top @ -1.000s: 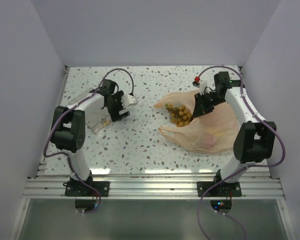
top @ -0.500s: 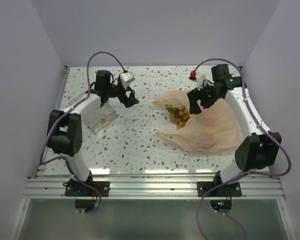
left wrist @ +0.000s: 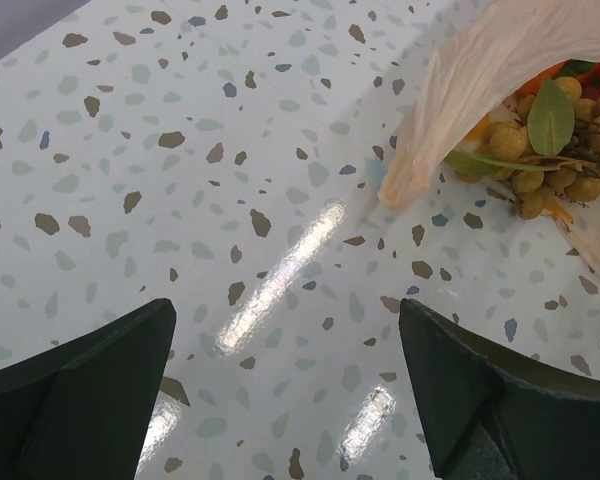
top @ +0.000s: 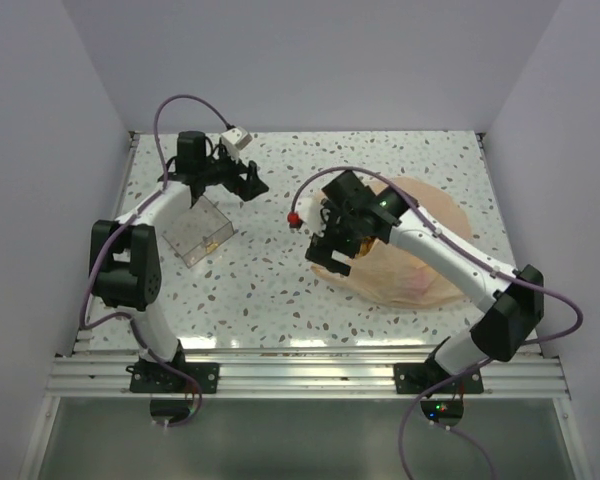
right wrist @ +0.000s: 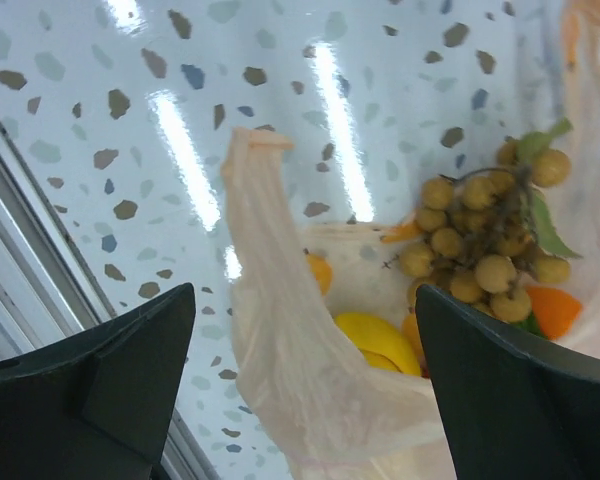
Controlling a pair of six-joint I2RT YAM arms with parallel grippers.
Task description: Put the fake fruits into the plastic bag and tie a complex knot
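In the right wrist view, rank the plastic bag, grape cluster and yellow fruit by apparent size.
1. plastic bag, largest by far.
2. grape cluster.
3. yellow fruit, smallest, though the bag covers part of it, so this is less sure.

**Support:** flat white tabletop (top: 270, 290), glossy, flecked terrazzo-fashion in grey, brown and blue, and streaked with lamp reflections. A ribbed aluminium rail (top: 300, 375) runs along its near edge.

**Item 1:** thin, crinkly, translucent peach-orange plastic bag (top: 430, 275). It lies slumped on the right half, mouth turned toward the middle of the table. One loop handle (left wrist: 450, 100) trails out of it onto the bare surface.

**Item 2:** clear rigid rectangular plastic tray (top: 195, 232). It rests on the left half, set askew to the table's edges and well apart from the bag.
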